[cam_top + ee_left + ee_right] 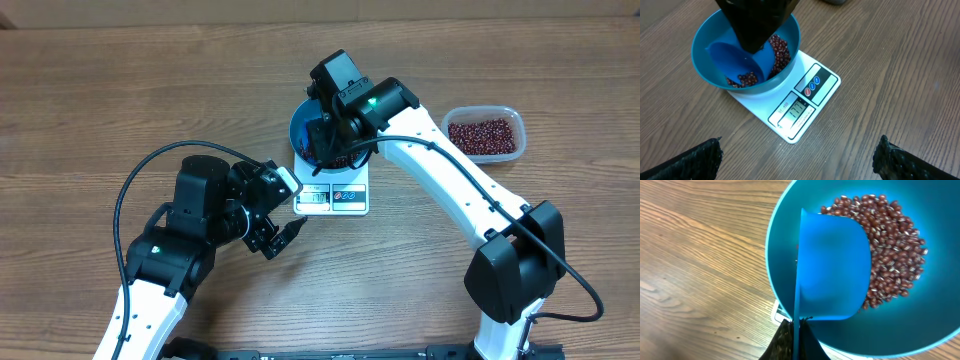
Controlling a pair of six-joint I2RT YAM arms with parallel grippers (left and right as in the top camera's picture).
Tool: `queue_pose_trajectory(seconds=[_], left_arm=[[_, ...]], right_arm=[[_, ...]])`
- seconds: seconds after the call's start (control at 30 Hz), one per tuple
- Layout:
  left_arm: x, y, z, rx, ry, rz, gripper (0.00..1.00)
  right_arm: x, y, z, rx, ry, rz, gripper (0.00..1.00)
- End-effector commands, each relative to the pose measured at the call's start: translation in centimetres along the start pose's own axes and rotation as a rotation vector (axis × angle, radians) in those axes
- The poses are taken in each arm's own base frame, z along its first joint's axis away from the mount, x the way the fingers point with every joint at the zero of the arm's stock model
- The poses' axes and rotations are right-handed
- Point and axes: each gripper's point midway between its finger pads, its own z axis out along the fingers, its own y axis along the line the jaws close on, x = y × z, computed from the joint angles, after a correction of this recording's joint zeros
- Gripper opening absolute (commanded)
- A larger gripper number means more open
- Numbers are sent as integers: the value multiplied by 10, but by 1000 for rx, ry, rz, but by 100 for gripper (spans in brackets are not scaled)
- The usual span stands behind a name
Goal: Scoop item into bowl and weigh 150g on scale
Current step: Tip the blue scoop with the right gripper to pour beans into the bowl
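Observation:
The bright blue bowl (298,128) stands on the white scale (340,198). A heap of red-brown beans (890,265) lies inside the bowl (935,210). My right gripper (796,335) is shut on the flat handle of a small blue scoop (832,265), which hangs tilted inside the bowl over the beans. In the left wrist view the scoop (730,57) shows no beans in its hollow. My left gripper (797,160) is open and holds nothing. It is held well above bare table just in front of the scale's display (795,111).
A clear plastic tub (517,130) holding more beans sits to the right of the scale, behind the right arm. Wooden table surrounds the scale on all sides.

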Motion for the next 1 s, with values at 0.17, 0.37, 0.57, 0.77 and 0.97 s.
queue_pose_trajectory(seconds=[0.17,0.37,0.57,0.77,0.97], left_arm=[[1,0,0,10,-5,-11,99],[1,0,0,10,-5,-11,100],[1,0,0,10,-5,-11,100],[1,0,0,10,-5,-11,100],[1,0,0,10,-5,-11,100]], right_arm=[[-4,9,1,-60,-11,3,4],[-10,-3,-1,-58,-20,59,4],[-15,-14,-6,-107,-15,129,4],[-17,-22,-9,-133,-13,149,4],[-18,-22,-9,-133,-15,144,4]])
